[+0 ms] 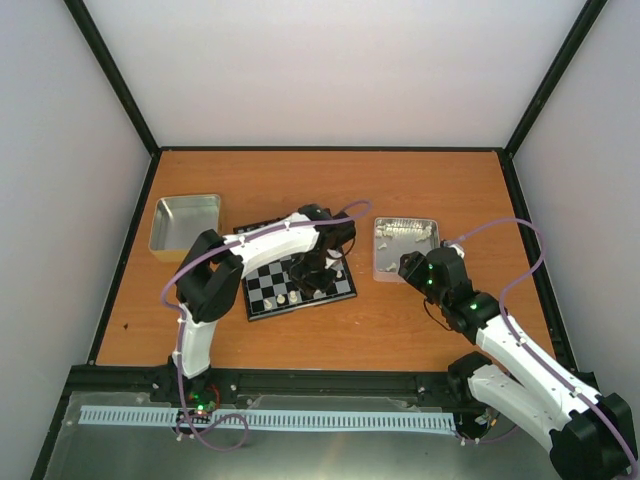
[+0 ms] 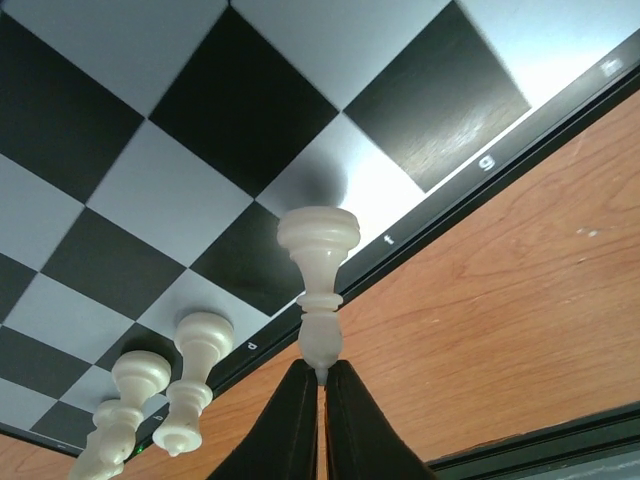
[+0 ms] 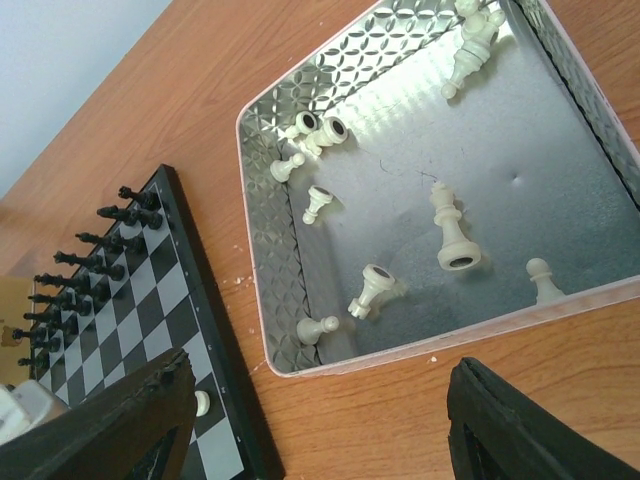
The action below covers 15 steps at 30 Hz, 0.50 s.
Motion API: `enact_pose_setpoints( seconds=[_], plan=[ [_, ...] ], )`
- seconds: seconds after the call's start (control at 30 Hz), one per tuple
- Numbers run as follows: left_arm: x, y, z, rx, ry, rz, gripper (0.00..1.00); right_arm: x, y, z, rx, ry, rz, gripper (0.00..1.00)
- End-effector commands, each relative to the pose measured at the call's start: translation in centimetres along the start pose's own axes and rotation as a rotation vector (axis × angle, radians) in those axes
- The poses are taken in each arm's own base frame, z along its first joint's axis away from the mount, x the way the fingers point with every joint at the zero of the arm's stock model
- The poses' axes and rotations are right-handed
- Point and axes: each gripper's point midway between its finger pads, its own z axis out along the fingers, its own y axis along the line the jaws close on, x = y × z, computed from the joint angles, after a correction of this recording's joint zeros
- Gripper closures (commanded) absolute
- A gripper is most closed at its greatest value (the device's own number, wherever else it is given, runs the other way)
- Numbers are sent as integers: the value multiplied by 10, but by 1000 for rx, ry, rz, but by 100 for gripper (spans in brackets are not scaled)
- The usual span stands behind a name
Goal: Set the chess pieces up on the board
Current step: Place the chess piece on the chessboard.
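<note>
Over the board (image 1: 262, 290), left arm (image 1: 270, 240) bent, left tool (image 2: 322, 375) clamping cream piece (image 2: 318, 270), right tool (image 3: 315, 372) open

My left gripper (image 2: 320, 373) hangs over the board (image 2: 240, 130) at its edge row; a chess piece (image 2: 318, 270) stands on the square just ahead, its top between the fingertips. More chess pieces (image 2: 195, 380) stand along that row to the gripper's left. Ahead of my right gripper (image 3: 320, 372) lies the tray (image 3: 275, 270), loose pieces (image 3: 455, 235) scattered in it; the board is to its left, opposing figures (image 3: 90, 265) ranked along the far side
</note>
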Motion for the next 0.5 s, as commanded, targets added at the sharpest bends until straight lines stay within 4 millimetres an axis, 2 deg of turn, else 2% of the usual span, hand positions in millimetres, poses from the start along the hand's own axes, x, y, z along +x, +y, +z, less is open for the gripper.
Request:
enact_pose_setpoints(
  seconds=[0.0, 0.3, 0.47],
  plan=[
    [12, -3, 9, -3, 45, 22, 98, -5, -4, 0, 5, -32, 7, 31],
    [-3, -14, 4, 39, 13, 37, 98, -4, -4, 1, 2, -27, 8, 31],
    [-2, -14, 4, 34, 14, 33, 98, -5, -4, -1, 2, -34, 6, 31]
  ],
)
